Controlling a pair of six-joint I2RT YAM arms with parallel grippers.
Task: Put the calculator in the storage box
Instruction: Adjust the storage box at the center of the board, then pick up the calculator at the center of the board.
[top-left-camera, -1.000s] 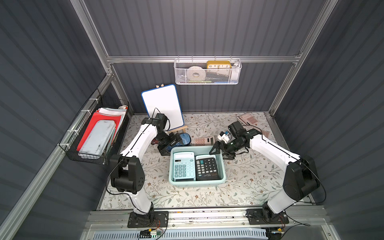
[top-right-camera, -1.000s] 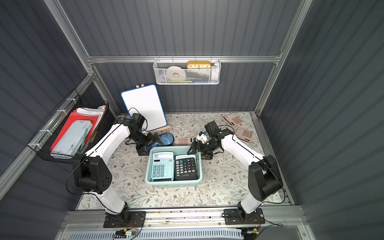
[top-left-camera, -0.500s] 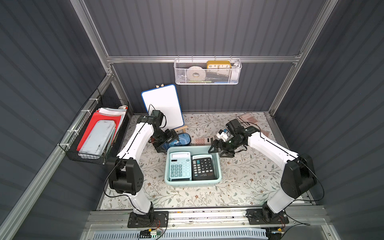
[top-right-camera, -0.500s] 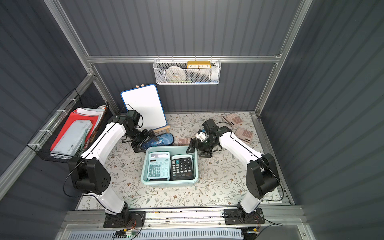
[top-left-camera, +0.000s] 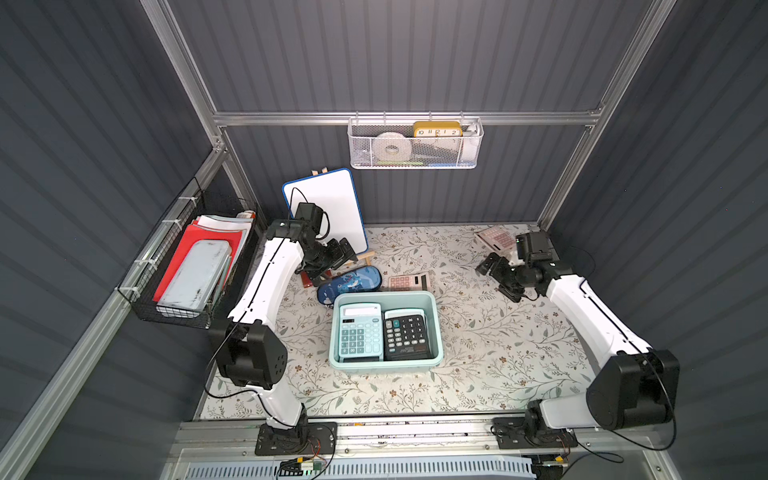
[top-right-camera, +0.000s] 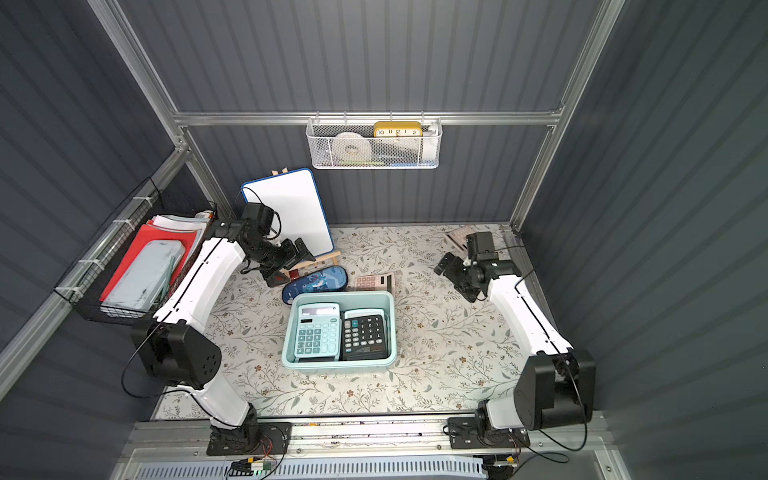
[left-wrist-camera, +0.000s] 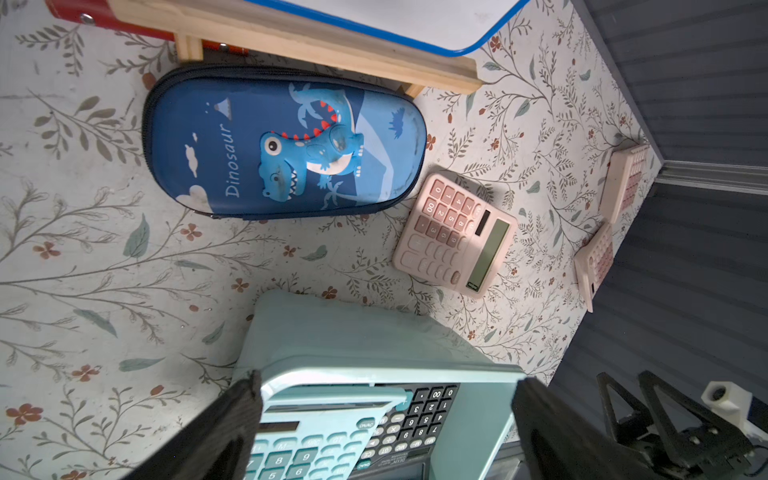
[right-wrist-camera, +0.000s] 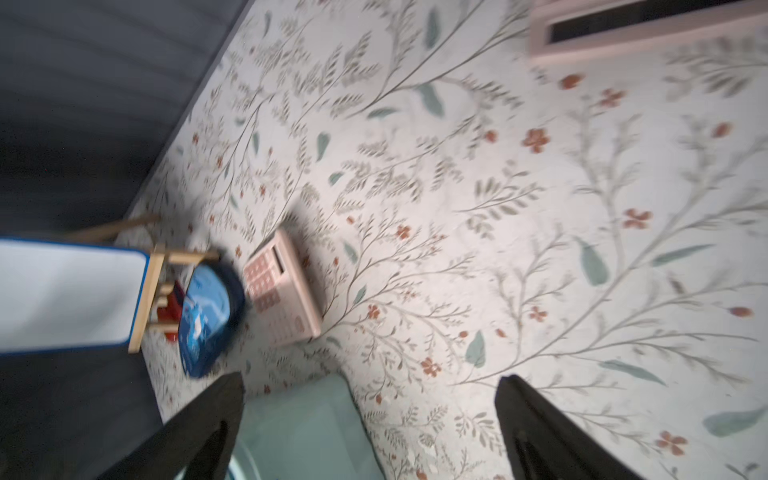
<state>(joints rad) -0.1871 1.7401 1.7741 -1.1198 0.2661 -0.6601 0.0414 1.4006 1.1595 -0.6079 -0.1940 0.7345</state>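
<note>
2 calculators (top-left-camera: 360, 332) lie inside the storage box (top-left-camera: 385, 362).

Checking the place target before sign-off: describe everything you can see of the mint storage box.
The storage box is a pale mint-teal rectangular tub, plastic by its look, with rounded corners and a rolled rim. It sits upright and open-topped, flat on the floral table cover, near the middle. Inside, a light blue calculator and a black calculator lie side by side, face up, nearly covering its floor. A pink calculator and a blue pencil case lie just behind it, apart from it.
</note>
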